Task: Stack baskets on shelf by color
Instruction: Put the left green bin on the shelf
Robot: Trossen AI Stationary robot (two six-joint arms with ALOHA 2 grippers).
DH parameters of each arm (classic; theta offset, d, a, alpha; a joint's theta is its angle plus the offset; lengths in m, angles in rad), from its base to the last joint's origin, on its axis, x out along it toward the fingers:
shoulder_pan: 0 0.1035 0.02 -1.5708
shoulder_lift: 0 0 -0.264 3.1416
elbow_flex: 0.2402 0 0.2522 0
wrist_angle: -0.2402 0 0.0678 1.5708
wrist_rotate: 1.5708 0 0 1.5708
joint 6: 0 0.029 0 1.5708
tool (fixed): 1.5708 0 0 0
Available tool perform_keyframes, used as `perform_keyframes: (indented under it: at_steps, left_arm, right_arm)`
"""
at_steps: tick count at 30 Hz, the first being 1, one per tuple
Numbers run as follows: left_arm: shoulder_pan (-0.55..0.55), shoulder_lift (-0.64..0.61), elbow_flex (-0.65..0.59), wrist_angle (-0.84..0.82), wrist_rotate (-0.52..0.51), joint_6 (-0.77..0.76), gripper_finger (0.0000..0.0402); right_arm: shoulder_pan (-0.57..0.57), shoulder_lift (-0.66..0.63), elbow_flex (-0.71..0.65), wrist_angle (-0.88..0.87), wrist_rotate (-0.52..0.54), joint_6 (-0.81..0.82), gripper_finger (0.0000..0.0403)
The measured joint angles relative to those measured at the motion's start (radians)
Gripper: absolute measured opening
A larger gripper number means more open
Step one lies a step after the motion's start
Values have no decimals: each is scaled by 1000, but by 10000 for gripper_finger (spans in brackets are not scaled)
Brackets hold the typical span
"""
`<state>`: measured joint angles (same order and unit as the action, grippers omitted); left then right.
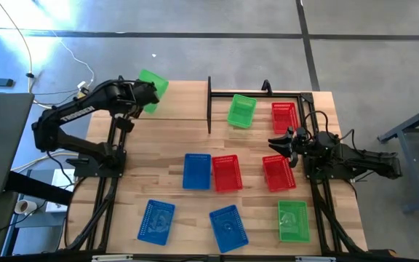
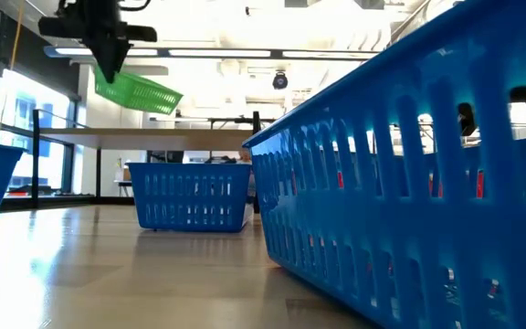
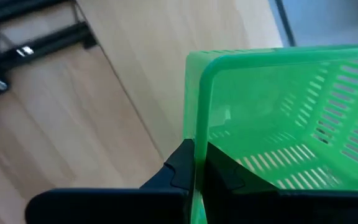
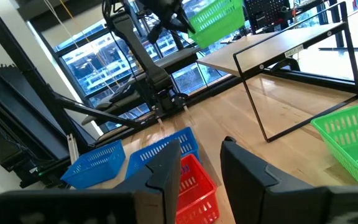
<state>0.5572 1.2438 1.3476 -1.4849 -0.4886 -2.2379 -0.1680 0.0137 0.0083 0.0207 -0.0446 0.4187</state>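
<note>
Flanking shelf (image 1: 262, 109): red baskets (image 1: 284, 115), green basket (image 1: 241, 110)

baskets (image 1: 197, 171): perforated glossy plastic | table (image 1: 166, 138): smooth light wood planks

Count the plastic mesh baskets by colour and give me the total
Green perforated plastic baskets: 3, one held aloft in the left gripper, one beside the light-wood shelf, one at the table's front right.
Blue perforated plastic baskets: 3.
Red perforated plastic baskets: 3.
Total: 9.
</note>
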Motion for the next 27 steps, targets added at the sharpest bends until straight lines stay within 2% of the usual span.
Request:
perform_keyframes:
  at_steps: [12, 17, 27]
  left_arm:
    - [66, -98, -148, 83, -9, 8, 5]
    - [78, -112, -204, 104, 22, -6, 5]
    - [80, -132, -210, 108, 25, -10, 18]
  right_arm:
    - [0, 0, 0, 0, 0, 0, 101]
    - [0, 0, 0, 0, 0, 0, 101]
    - [0, 0, 0, 0, 0, 0, 101]
